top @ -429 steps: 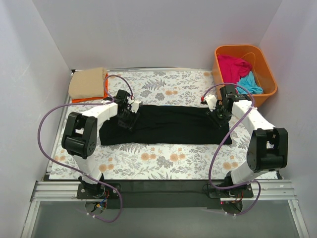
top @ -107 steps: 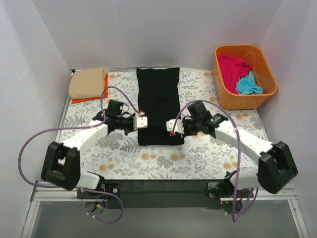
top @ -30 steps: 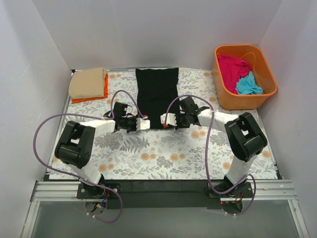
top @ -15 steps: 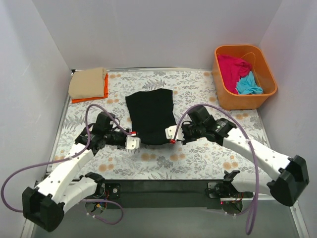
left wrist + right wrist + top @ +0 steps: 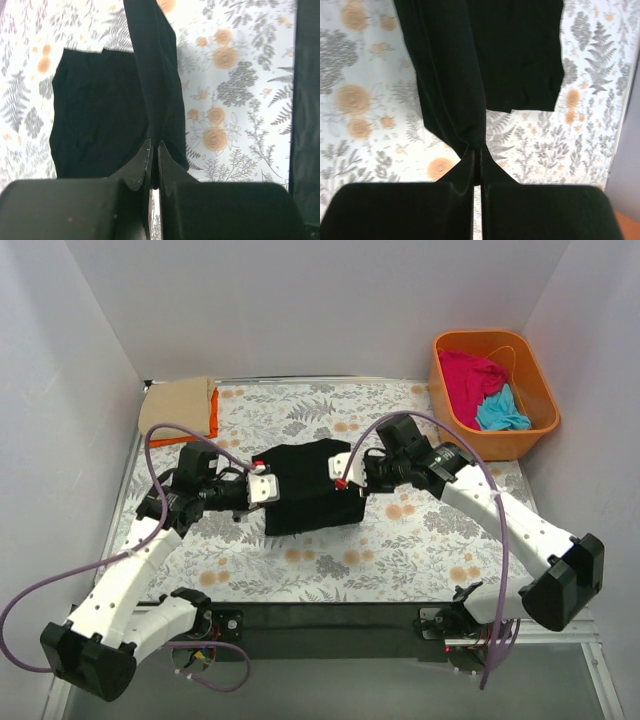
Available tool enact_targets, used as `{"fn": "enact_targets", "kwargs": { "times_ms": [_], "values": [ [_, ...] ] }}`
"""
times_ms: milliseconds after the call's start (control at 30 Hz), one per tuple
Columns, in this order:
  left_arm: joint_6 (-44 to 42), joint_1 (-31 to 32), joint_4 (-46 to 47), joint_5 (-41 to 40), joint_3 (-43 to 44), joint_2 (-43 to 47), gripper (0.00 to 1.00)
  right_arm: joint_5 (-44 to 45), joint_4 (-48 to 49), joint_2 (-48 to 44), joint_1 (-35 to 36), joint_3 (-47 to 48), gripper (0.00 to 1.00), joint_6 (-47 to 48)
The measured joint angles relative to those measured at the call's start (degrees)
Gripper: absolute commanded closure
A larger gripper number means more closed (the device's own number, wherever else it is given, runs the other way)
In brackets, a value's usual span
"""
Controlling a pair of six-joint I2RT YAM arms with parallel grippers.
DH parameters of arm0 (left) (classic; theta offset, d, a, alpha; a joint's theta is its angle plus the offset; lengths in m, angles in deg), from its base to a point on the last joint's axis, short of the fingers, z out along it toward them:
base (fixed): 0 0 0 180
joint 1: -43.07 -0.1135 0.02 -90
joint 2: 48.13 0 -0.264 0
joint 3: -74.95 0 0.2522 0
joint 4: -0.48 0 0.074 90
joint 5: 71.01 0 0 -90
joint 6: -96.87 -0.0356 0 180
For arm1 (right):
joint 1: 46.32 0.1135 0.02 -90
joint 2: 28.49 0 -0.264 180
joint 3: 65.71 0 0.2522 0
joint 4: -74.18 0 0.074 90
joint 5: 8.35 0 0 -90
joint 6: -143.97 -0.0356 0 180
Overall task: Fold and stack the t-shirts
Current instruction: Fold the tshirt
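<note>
The black t-shirt (image 5: 308, 498) lies folded in the middle of the floral sheet, with its near part lifted and doubled over. My left gripper (image 5: 262, 487) is shut on its left corner; in the left wrist view the cloth (image 5: 150, 85) hangs from the closed fingers (image 5: 141, 162). My right gripper (image 5: 343, 480) is shut on its right corner; the cloth (image 5: 455, 80) hangs from it in the right wrist view. The folded tan t-shirt (image 5: 181, 407) lies on the orange t-shirt (image 5: 176, 440) at the far left. The magenta-pink t-shirt (image 5: 470, 375) and the turquoise t-shirt (image 5: 500, 412) lie crumpled in the tub.
The orange plastic tub (image 5: 540, 390) stands at the far right corner. The floral sheet (image 5: 400, 550) covers the table. White walls close in the left, back and right. A black rail (image 5: 330, 612) runs along the near edge.
Both grippers have carried the shirt's near edge away from me and over the rest, so the shirt is now shorter. The right gripper has come in toward the middle.
</note>
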Motion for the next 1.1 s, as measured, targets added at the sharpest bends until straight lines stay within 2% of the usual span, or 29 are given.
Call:
{"fn": "enact_targets", "kwargs": {
  "times_ms": [200, 333, 667, 833, 900, 933, 967, 1000, 1033, 1067, 1100],
  "values": [
    [1.73, -10.23, 5.90, 2.89, 2.01, -9.07, 1.00, -1.42, 0.13, 8.59, -3.80, 9.51, 0.99, 1.70],
    [3.17, -16.11, 10.78, 5.49, 6.29, -17.90, 1.00, -2.67, 1.07, 15.56, -5.22, 16.11, 0.99, 2.84],
    [7.43, -18.84, 23.56, 5.75, 12.74, -39.52, 1.00, -4.52, 3.89, 42.25, -10.84, 36.74, 0.99, 6.49],
    [10.67, -19.02, 29.49, 3.41, 16.70, -52.22, 1.00, -4.85, 6.38, 53.31, -12.26, 42.27, 0.98, 6.88],
    [11.52, -19.02, 30.42, 2.51, 19.12, -56.54, 1.00, -4.57, 7.45, 56.48, -12.39, 43.43, 0.88, 6.67],
    [11.67, -19.02, 30.93, 1.90, 20.02, -58.29, 1.00, -4.24, 8.35, 57.77, -12.41, 43.93, 0.75, 6.32],
    [11.87, -19.02, 31.12, 1.22, 20.70, -59.74, 0.95, -3.91, 8.96, 58.93, -12.41, 44.59, 0.66, 5.70],
    [12.20, -19.02, 31.10, 0.57, 21.31, -60.89, 0.81, -3.43, 9.29, 60.24, -12.39, 45.97, 0.58, 5.35],
    [12.24, -19.02, 31.08, -0.13, 21.92, -61.86, 0.76, -2.97, 10.16, 61.37, -12.39, 47.60, 0.47, 4.61],
    [12.85, -19.04, 30.60, -1.05, 22.73, -62.55, 0.71, -2.25, 10.82, 62.29, -12.39, 49.18, 0.43, 3.80],
    [14.03, -19.08, 29.70, -1.92, 23.87, -63.14, 0.60, -1.60, 11.41, 62.88, -12.41, 50.69, 0.39, 3.21]
  ]
}}
